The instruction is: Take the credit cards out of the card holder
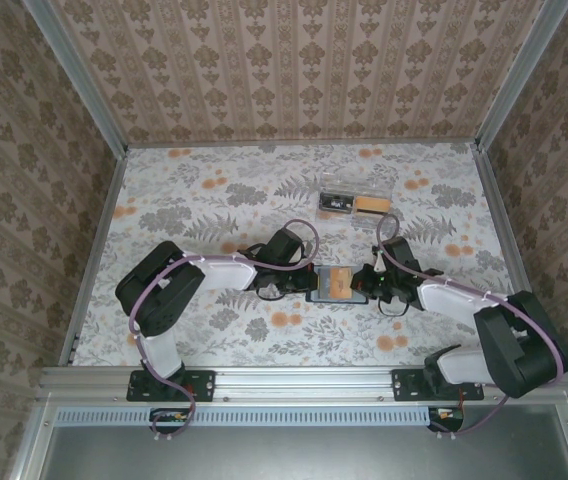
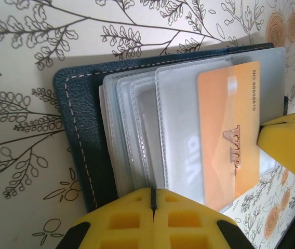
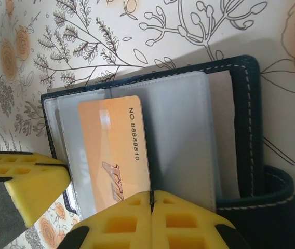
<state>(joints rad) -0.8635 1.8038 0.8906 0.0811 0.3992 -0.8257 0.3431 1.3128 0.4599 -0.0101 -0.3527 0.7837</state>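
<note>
The card holder [image 1: 318, 291] lies open on the floral table between both arms. Its navy cover [image 2: 82, 129] [image 3: 249, 129] frames several clear sleeves. An orange credit card [image 1: 339, 282] [image 2: 228, 124] [image 3: 114, 150] marked VIP sticks partway out of a sleeve. My left gripper [image 1: 302, 283] [image 2: 152, 194] is shut, its tips down on the sleeves' edge toward the cover's left side. My right gripper [image 1: 366, 284] [image 3: 151, 196] is shut too, its tips meeting at the orange card's long edge. I cannot tell whether either one pinches anything.
A clear plastic box [image 1: 356, 203] with black and tan contents sits at the back, right of centre. Patterned walls [image 1: 294, 70] close off the table on three sides. The holder's strap [image 3: 272, 207] curls at its outer edge.
</note>
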